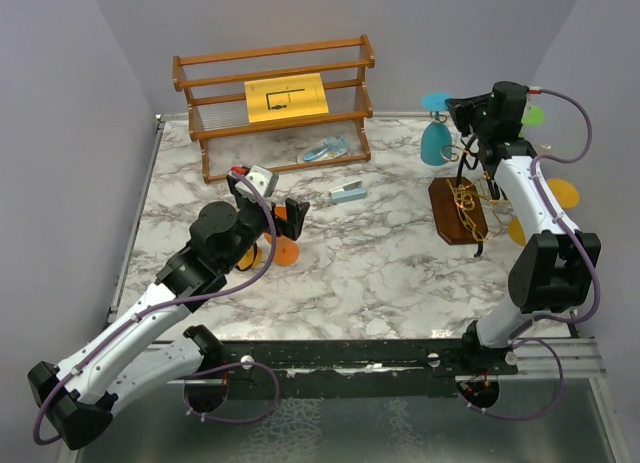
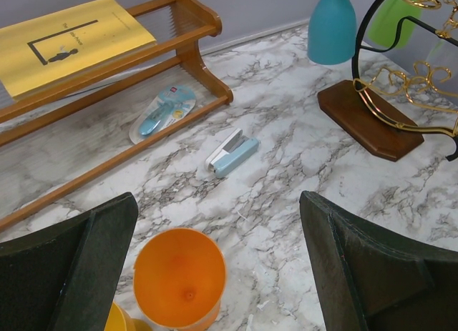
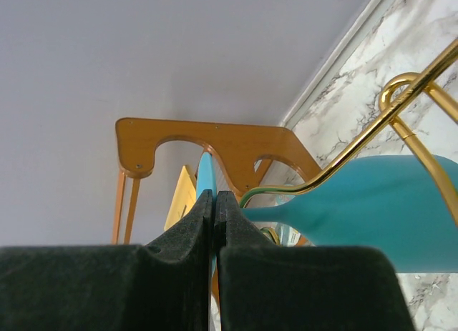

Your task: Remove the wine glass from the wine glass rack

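Observation:
The wine glass rack has a dark wooden base [image 1: 458, 211] and curly gold wire arms [image 1: 468, 195]; it also shows in the left wrist view [image 2: 368, 120]. A teal wine glass [image 1: 436, 143] hangs bowl-down from its left arm. My right gripper [image 1: 462, 113] is shut on the thin edge of this glass's foot [image 3: 206, 175], with the stem and bowl [image 3: 386, 209] to the right under a gold wire [image 3: 358, 141]. My left gripper [image 1: 268, 208] is open and empty above an orange wine glass [image 2: 180, 275] standing on the table.
A slatted wooden shelf [image 1: 275, 103] with a yellow sheet stands at the back. A blue stapler [image 1: 348, 193] and a packaged item [image 1: 327, 150] lie on the marble table. Green [image 1: 533, 114] and yellow [image 1: 562, 193] glasses hang on the rack's far side.

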